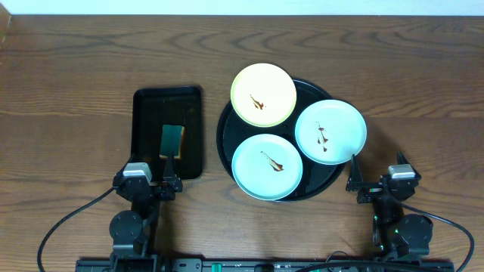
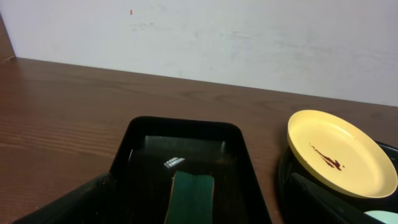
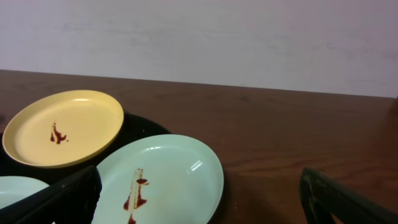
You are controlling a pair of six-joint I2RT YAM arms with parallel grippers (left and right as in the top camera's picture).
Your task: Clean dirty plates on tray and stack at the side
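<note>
Three plates sit on the round black tray (image 1: 227, 147): a pale yellow plate (image 1: 263, 94) at the back, a mint green plate (image 1: 330, 132) at the right and another mint green plate (image 1: 267, 167) at the front. Each has a brown sauce smear. My left gripper (image 1: 161, 183) is open and empty near the table's front edge, at the front end of the rectangular tray. My right gripper (image 1: 376, 181) is open and empty, just right of the round tray. The left wrist view shows the yellow plate (image 2: 339, 152). The right wrist view shows the yellow plate (image 3: 65, 127) and the right mint plate (image 3: 158, 186).
A smaller black rectangular tray (image 1: 147, 136) stands left of the round tray and holds a green sponge (image 1: 172, 140), also in the left wrist view (image 2: 191, 198). A white wall runs behind the wooden table (image 1: 76, 68).
</note>
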